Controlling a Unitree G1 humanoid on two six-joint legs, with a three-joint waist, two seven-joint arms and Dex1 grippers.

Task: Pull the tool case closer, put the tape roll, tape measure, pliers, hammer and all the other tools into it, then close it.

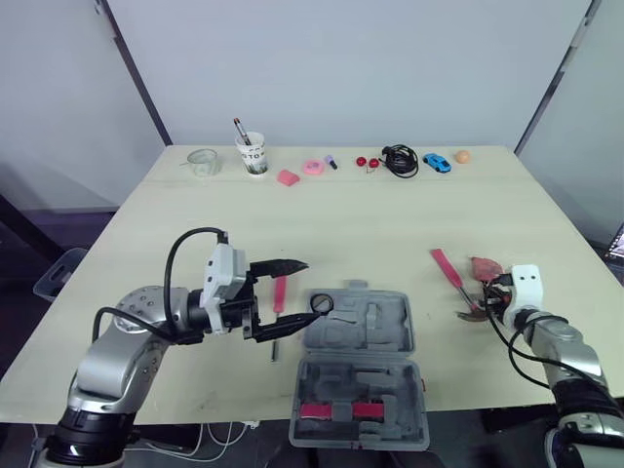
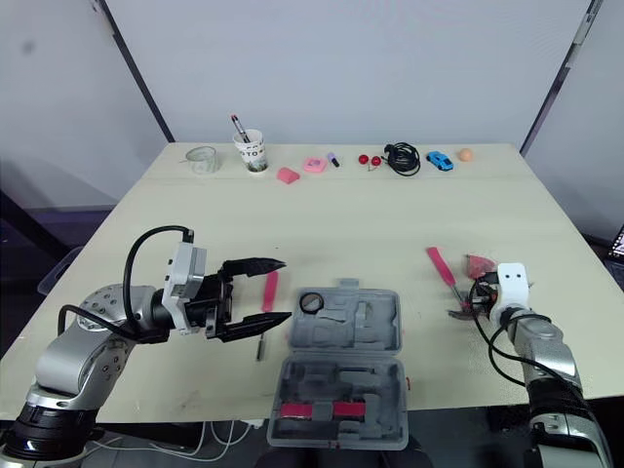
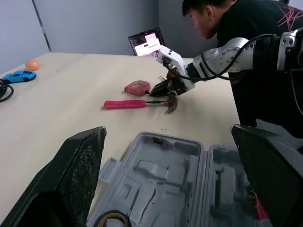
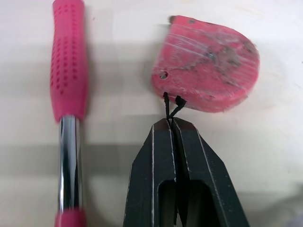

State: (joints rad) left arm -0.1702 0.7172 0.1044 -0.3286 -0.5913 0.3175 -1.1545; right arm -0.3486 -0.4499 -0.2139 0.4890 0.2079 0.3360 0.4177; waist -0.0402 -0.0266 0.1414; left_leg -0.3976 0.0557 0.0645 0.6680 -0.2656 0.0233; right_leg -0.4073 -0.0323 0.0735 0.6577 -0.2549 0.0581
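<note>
1. Nearest, the grey tool case (image 1: 385, 331) lies open on the worktop (image 1: 390, 214), to the right of the left hand. Red-handled pliers (image 1: 341, 409) sit in its near half.
2. The left hand (image 1: 310, 291) hangs at the case's left edge with its fingers spread wide, holding nothing.
3. The tape roll (image 2: 302, 303) lies in the case's far half, in the corner just beside the left hand's nearer fingertip.
4. Under that hand, outside the case, a slim pink-handled tool (image 1: 280, 291) lies on the worktop. It may be a screwdriver, but it is hard to tell.
5. The right hand (image 4: 169, 125) is well to the right of the case. Its fingers are pinched together on the black cord (image 4: 170, 106) of the pink tape measure (image 4: 208, 71), which lies just past its fingertips.
6. The hammer (image 4: 69, 71) lies just left of the right hand, its pink handle pointing away from it.
7. Far beyond both hands stand a paper cup (image 1: 253, 154) and a blue toy car (image 1: 437, 162).
</note>
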